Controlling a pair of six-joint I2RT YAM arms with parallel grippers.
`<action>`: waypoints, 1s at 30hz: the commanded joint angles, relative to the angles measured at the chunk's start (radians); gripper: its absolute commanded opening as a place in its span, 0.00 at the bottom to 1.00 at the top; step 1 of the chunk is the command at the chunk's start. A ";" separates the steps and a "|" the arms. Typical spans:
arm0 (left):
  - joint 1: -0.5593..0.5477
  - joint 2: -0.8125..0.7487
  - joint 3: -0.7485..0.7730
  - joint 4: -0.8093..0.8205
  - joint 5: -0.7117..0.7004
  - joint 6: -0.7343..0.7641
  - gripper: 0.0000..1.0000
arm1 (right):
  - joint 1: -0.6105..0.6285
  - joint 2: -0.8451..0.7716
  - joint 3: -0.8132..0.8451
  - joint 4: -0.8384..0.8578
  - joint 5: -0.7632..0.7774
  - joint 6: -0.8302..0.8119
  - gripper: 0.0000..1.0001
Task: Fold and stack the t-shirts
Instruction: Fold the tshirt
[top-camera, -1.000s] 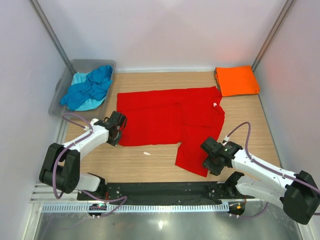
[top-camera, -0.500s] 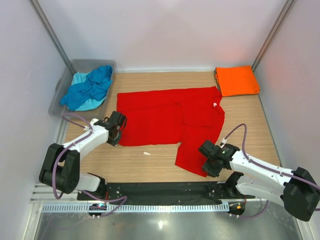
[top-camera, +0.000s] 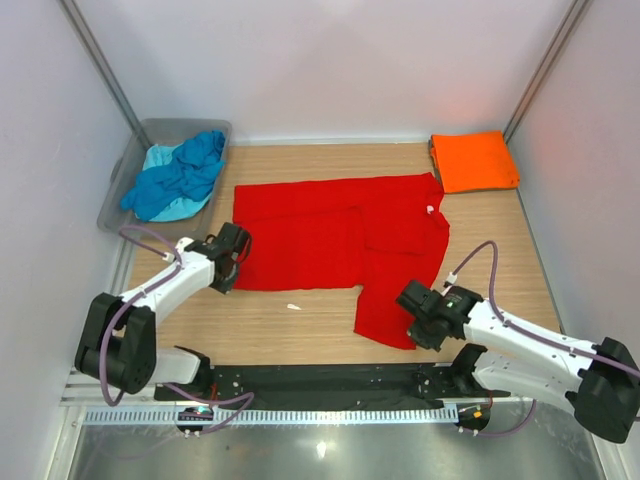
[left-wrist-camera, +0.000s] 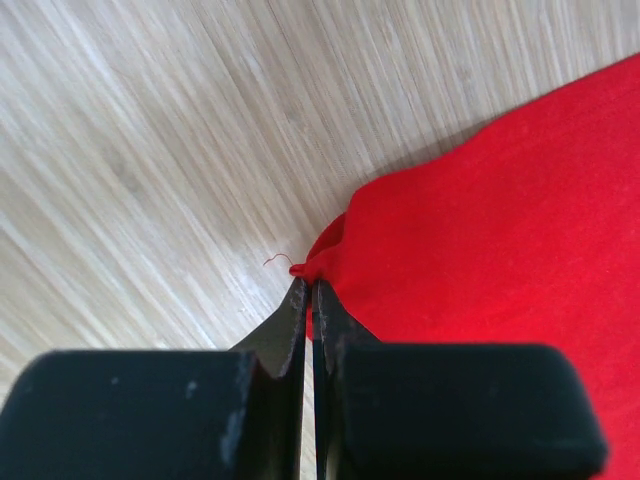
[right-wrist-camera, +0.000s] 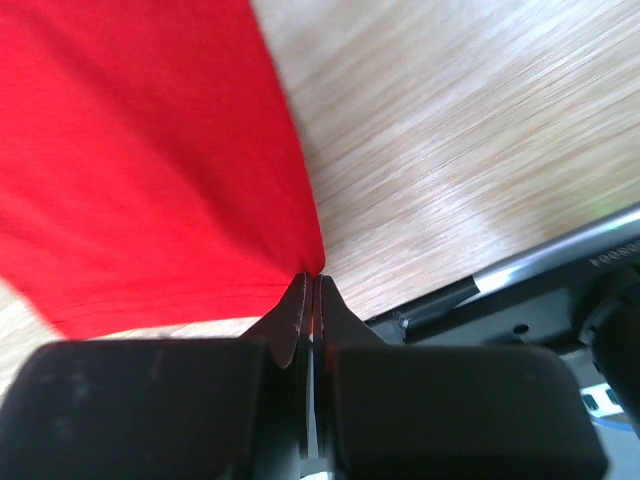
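A bright red t-shirt (top-camera: 340, 235) lies partly folded across the middle of the wooden table. My left gripper (top-camera: 238, 262) is shut on its near left corner (left-wrist-camera: 318, 262); the jaws pinch the cloth tip. My right gripper (top-camera: 412, 322) is shut on the near right corner of the red shirt (right-wrist-camera: 312, 262), low over the table. A folded orange t-shirt (top-camera: 474, 161) lies at the back right. Blue (top-camera: 185, 172) and pale turquoise (top-camera: 160, 158) shirts are heaped in the tub.
A grey translucent tub (top-camera: 127, 180) stands at the back left against the wall. A small white scrap (top-camera: 293, 306) lies on the wood near the shirt's front edge. The black base rail (top-camera: 320, 380) runs along the near edge, also in the right wrist view (right-wrist-camera: 500, 290).
My right gripper has just closed on the shirt corner. The left gripper has barely moved.
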 joint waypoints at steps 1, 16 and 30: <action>0.005 -0.066 0.051 -0.078 -0.085 -0.014 0.00 | 0.005 -0.018 0.116 -0.101 0.139 0.010 0.01; 0.005 -0.058 0.150 -0.179 -0.135 -0.046 0.00 | -0.111 0.253 0.503 -0.178 0.437 -0.297 0.01; 0.005 0.146 0.365 -0.253 -0.220 -0.071 0.00 | -0.475 0.485 0.835 0.054 0.348 -0.839 0.01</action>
